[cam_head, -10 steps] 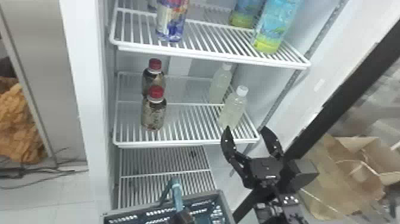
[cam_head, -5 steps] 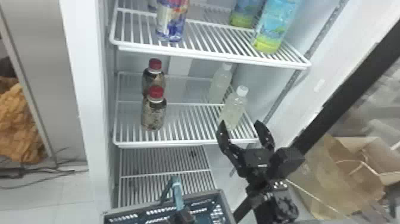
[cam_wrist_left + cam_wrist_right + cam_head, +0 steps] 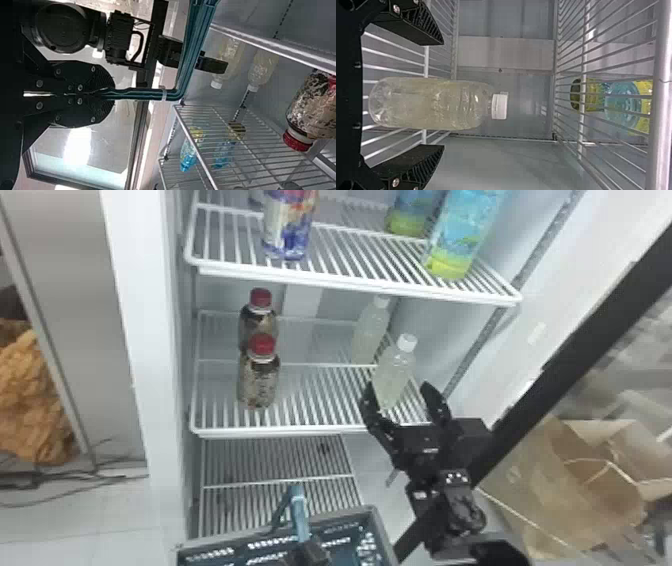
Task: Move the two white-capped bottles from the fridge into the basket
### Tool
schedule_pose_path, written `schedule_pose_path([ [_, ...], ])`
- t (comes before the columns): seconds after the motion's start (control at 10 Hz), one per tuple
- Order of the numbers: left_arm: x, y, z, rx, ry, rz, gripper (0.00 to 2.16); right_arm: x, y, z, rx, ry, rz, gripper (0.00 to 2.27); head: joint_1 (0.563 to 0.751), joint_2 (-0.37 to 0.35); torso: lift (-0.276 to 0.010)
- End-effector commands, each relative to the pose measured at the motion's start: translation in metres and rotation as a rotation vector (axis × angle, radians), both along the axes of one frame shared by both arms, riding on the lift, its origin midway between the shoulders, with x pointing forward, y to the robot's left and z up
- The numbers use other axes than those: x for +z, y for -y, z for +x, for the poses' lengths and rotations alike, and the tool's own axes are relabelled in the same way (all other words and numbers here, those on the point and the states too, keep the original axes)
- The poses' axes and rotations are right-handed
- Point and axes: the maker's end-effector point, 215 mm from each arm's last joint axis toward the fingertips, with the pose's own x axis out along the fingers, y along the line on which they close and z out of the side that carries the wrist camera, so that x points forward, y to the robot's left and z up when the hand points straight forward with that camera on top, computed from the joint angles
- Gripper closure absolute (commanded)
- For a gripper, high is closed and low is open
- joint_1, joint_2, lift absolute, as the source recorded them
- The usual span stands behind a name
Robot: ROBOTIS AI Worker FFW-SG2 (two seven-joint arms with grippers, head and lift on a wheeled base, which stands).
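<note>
From where I stand, the head view has two clear plastic bottles with white caps upright on the middle white wire shelf (image 3: 315, 432), the nearer one (image 3: 395, 377) in front of the farther one (image 3: 369, 332). The right gripper (image 3: 397, 386) is at the nearer one, and the left gripper (image 3: 307, 554) is at the teal plastic basket (image 3: 376, 522) below. In the left wrist view, the left gripper (image 3: 113, 94) pinches the basket's teal handle (image 3: 190, 51). In the right wrist view, the right gripper's fingers are spread wide, with gaps to the bottle on both sides.
</note>
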Motion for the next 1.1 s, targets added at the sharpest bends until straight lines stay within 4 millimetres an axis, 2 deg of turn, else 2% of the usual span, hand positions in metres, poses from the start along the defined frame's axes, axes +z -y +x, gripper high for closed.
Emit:
schedule_pose_path([
  [0.0,0.000,0.000,0.000,-0.001,0.000,-0.001,1.12,0.003,0.005,0.010,-0.008,0.008,-0.005,0.12,0.695,-0.350,-0.260],
  [0.4,0.001,0.001,-0.001,-0.004,0.001,-0.002,1.12,-0.006,0.010,0.028,-0.017,-0.006,0.000,0.12,0.695,-0.350,-0.260],
  [0.6,0.001,0.001,-0.001,-0.004,0.000,-0.004,1.12,-0.001,0.015,0.040,-0.026,0.004,0.016,0.17,0.695,-0.350,-0.260],
  [0.8,0.001,0.000,0.000,-0.001,-0.001,-0.005,1.12,0.002,0.015,0.045,-0.027,0.011,0.037,0.39,0.695,-0.350,-0.260],
  [0.9,0.001,-0.001,0.002,0.003,-0.001,-0.004,1.12,0.000,0.016,0.045,-0.027,0.005,0.054,0.66,0.695,-0.350,-0.260],
  [1.0,0.001,0.000,0.001,0.002,-0.001,-0.004,1.12,0.000,0.016,0.045,-0.025,0.006,0.064,0.75,0.695,-0.350,-0.260],
])
